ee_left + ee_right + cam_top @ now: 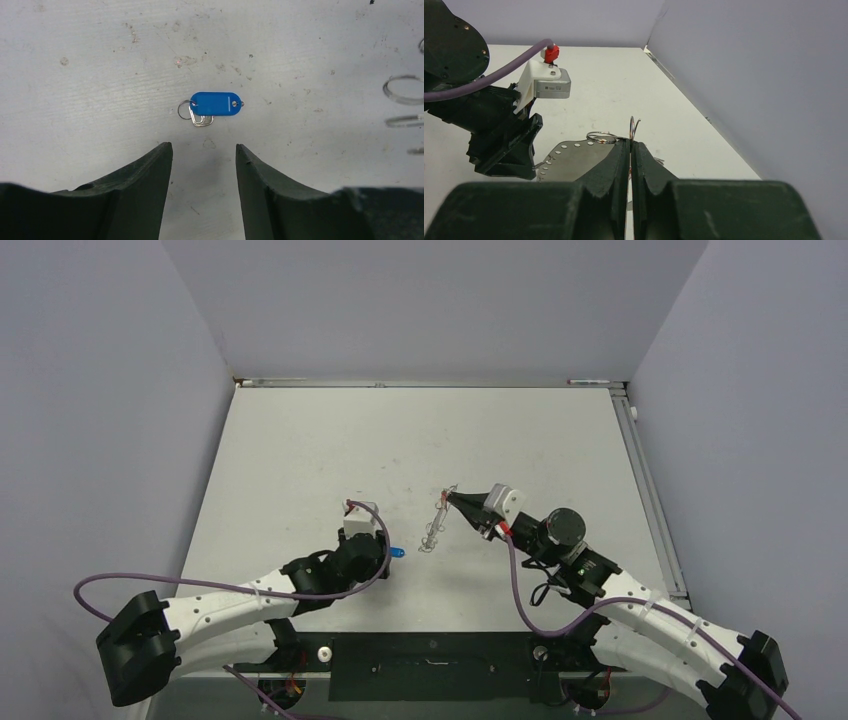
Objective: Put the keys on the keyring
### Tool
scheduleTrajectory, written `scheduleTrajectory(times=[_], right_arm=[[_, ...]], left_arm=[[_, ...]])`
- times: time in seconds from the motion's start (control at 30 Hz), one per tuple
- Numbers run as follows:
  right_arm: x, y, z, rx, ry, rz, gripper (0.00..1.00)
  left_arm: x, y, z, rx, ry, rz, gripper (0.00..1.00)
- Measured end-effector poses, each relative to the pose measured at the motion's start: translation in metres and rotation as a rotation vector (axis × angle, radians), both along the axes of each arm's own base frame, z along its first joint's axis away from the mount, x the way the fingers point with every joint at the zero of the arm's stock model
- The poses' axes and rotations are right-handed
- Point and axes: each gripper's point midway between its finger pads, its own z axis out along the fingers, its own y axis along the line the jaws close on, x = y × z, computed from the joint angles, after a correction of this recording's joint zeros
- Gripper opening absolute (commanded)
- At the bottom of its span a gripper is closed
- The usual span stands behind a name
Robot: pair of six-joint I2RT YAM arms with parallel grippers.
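Observation:
The blue key, with a small ring and a metal blade, lies flat on the table just ahead of my left gripper, which is open and empty. In the top view the blue key sits at the left gripper's tip. My right gripper is shut on the keyring, a flat grey metal plate with wire loops on it. In the top view the keyring hangs from the right gripper above the table. The red key is not clearly in view.
Several of the keyring's wire loops show at the right edge of the left wrist view. The left arm's wrist stands close to the left of the right gripper. Walls enclose the table on three sides.

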Motion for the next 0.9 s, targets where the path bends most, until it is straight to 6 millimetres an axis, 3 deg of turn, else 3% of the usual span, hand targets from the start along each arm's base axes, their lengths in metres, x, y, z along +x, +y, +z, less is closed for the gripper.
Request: scheduleTrajectory(times=[0.17, 0.37, 0.6, 0.9], right_arm=[[0.000, 0.000, -0.003, -0.018, -0.007, -0.012, 0.05], [-0.004, -0.001, 0.002, -0.015, -0.026, -0.015, 0.05], [-0.004, -0.002, 0.002, -0.020, -0.035, -0.027, 0.05], [-0.005, -0.001, 0.001, -0.026, -0.038, -0.027, 0.05]], left_arm=[[0.005, 0.002, -0.004, -0.007, 0.008, -0.006, 0.45], [0.020, 0.013, -0.016, -0.001, 0.048, 0.009, 0.37], [0.016, 0.013, -0.039, 0.065, 0.115, -0.043, 0.29], [0.026, 0.006, -0.042, 0.087, 0.123, -0.041, 0.24]])
